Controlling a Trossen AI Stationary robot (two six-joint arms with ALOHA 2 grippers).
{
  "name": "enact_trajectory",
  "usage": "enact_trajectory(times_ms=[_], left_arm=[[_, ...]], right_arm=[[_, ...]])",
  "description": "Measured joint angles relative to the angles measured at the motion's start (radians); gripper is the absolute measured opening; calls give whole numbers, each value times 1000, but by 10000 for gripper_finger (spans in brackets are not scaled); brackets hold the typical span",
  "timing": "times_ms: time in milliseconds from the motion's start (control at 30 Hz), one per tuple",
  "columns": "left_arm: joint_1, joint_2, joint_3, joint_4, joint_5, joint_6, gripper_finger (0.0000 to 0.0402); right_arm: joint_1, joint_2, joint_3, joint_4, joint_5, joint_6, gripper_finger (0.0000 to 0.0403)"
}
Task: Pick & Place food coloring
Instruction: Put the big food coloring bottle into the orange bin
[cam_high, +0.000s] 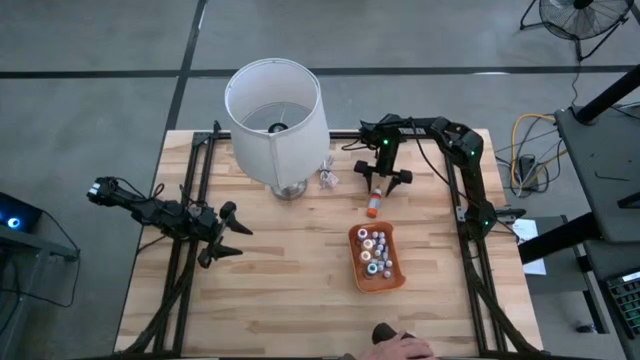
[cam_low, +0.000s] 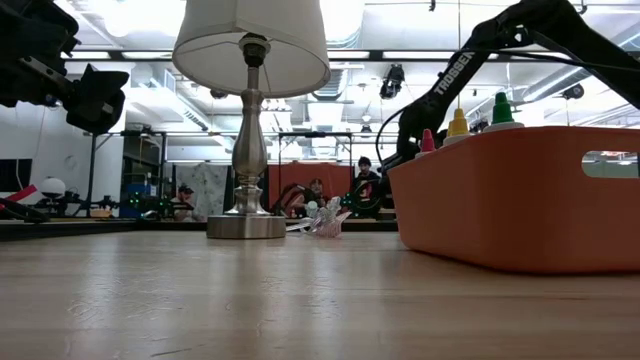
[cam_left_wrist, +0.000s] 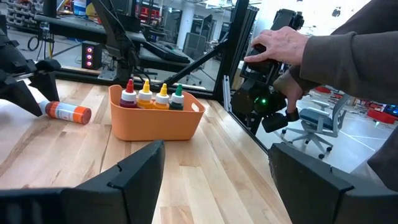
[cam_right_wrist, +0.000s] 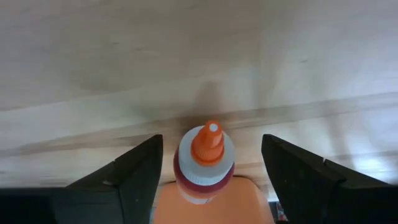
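One food coloring bottle (cam_high: 373, 205) with an orange cap lies on its side on the wooden table, between the lamp and the orange tray. My right gripper (cam_high: 381, 182) slants down over it. In the right wrist view its fingers (cam_right_wrist: 134, 174) stand on either side of the bottle (cam_right_wrist: 205, 162), open, with a gap on each side. Several more bottles (cam_high: 376, 250) stand upright in the orange tray (cam_high: 392, 281). My left gripper (cam_high: 232, 232) waits open at the table's left, holding nothing.
A lamp with a big white shade (cam_high: 275, 105) stands on its metal base (cam_low: 246, 226) at the far middle of the table. A small clear wrapper (cam_high: 329, 179) lies beside the base. A person's hand (cam_high: 400, 347) shows at the near edge.
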Motion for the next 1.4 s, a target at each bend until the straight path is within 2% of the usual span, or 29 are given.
enact_trajectory(times_ms=[733, 1067, 1267, 1400], left_arm=[[0, 0, 0, 0, 0, 0, 259], [0, 0, 0, 0, 0, 0, 259], [0, 0, 0, 0, 0, 0, 258], [0, 0, 0, 0, 0, 0, 258]], right_arm=[[3, -3, 0, 38, 6, -5, 105], [8, -88, 2, 41, 56, -27, 111], [17, -185, 2, 41, 72, -27, 109], [29, -270, 2, 41, 125, -26, 108]])
